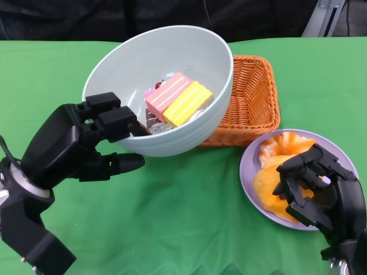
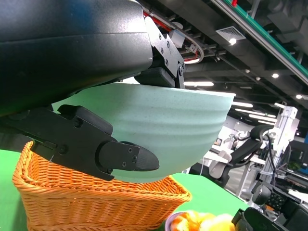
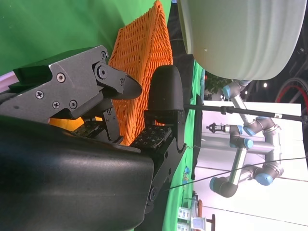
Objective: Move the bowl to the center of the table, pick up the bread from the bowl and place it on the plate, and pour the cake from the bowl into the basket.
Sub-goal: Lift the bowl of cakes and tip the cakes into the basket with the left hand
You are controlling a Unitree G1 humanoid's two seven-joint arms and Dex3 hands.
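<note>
My left hand grips the rim of the pale green bowl, lifted and tilted towards me above the orange wicker basket. Pink and yellow striped cake pieces lie low inside the bowl. In the left wrist view the bowl hangs over the basket, with my fingers on either side of its wall. The orange bread lies on the purple plate at the right. My right hand hovers over the bread with fingers curled and apart, holding nothing. The right wrist view shows the basket and bowl.
Green cloth covers the table. The basket stands just behind the plate, close to its rim. Beyond the table stand grey robot arms in the background.
</note>
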